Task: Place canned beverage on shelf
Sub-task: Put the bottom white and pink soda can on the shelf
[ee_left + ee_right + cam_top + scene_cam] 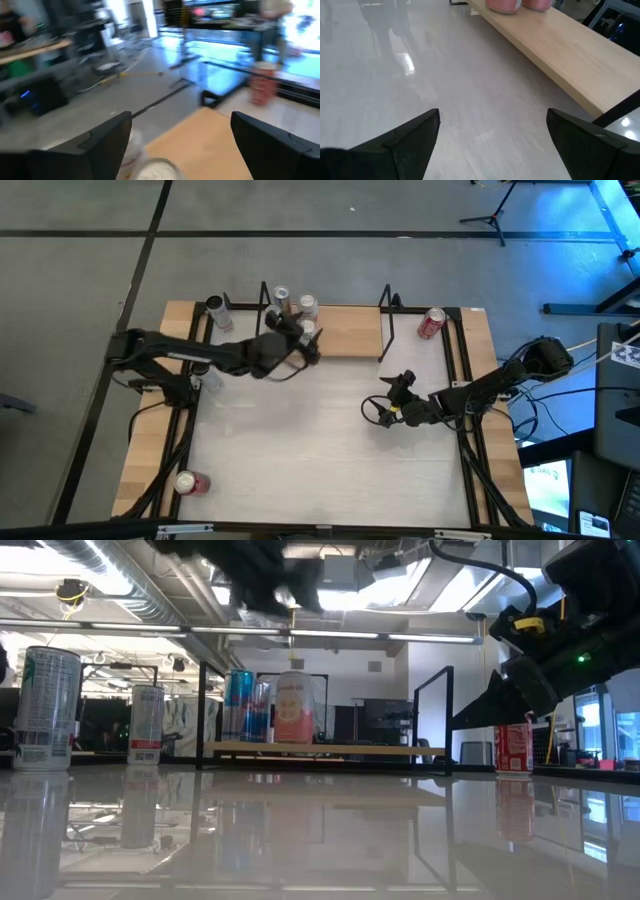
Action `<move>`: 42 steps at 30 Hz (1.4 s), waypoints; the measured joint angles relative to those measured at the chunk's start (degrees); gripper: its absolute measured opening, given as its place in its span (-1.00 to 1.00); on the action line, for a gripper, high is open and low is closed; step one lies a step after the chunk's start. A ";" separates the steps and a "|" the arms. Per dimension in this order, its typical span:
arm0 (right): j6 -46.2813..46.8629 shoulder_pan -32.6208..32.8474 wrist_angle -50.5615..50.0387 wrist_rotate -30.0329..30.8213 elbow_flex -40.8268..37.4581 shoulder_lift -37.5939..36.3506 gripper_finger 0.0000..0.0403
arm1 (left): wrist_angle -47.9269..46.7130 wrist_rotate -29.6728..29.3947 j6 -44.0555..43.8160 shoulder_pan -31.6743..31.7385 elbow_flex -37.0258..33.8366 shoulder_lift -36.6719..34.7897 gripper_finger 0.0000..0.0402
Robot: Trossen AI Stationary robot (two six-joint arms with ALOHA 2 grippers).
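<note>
The left gripper (300, 332) is hanging over the shelf (350, 332), its fingers spread with nothing between them, right above the cans (293, 305) standing at the shelf's left end. Any sideways swing here risks a finger clipping a can and toppling it off the board. The right gripper (380, 408) is waiting in front of the shelf, fingers spread and empty. A red can (431, 323) is standing just beyond the shelf's right end, not yet shelved.

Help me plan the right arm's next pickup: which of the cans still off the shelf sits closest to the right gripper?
The red can just beyond the shelf's right end. The other loose cans stand beyond the shelf's left end and at the table's near-left corner, far from the right gripper.
</note>
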 joint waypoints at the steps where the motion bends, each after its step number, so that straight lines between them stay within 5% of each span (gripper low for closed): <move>1: 0.00 0.00 0.02 -0.53 0.00 0.00 0.82 | -2.73 1.17 0.40 -1.64 0.00 -1.96 0.65; 15: 0.50 0.00 0.24 -3.06 0.41 0.00 0.82 | -43.31 7.88 -35.99 -20.12 0.00 -23.64 0.65; 27: 0.52 0.00 0.24 -6.85 0.79 0.00 0.82 | -86.99 12.38 -56.52 -16.25 17.14 -24.33 0.63; 32: 0.25 0.00 0.15 -4.52 0.79 0.00 0.82 | -100.58 17.27 -64.31 -14.32 18.65 -24.10 0.62; 42: -2.27 -0.04 0.35 -0.65 0.79 0.00 0.82 | -105.23 22.32 -61.83 -8.30 14.27 -23.29 0.62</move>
